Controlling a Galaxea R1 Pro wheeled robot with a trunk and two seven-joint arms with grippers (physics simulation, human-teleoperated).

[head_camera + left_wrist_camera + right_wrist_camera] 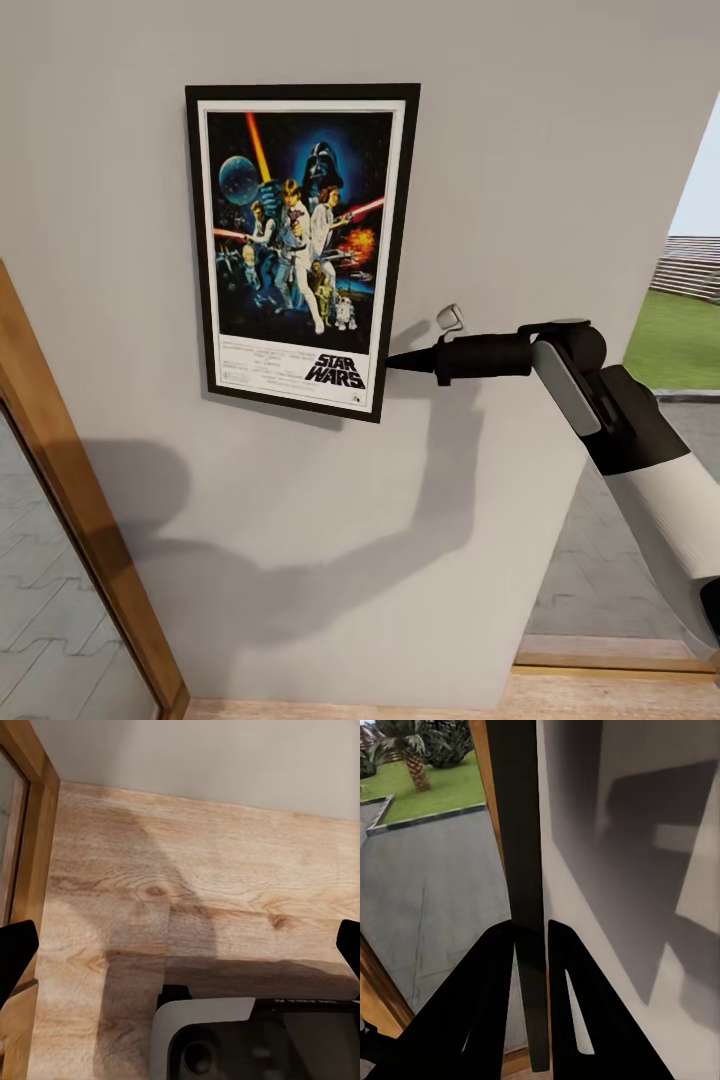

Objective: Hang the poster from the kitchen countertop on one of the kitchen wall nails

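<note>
While the poster [300,250] is held flat against the grey wall [540,150], its long axis stands nearly upright, top tilted slightly rightward. Its lower right edge is pinched between the right gripper [392,362] fingers [577,997]. The left gripper [180,945] fingers are spread wide above the wooden floor [225,885].

Head camera faces the grey wall [480,130] close up, squarely on the poster [300,245]; right wrist camera sights along that poster's edge [526,870]; left wrist camera looks down at wooden floor [225,885].
</note>
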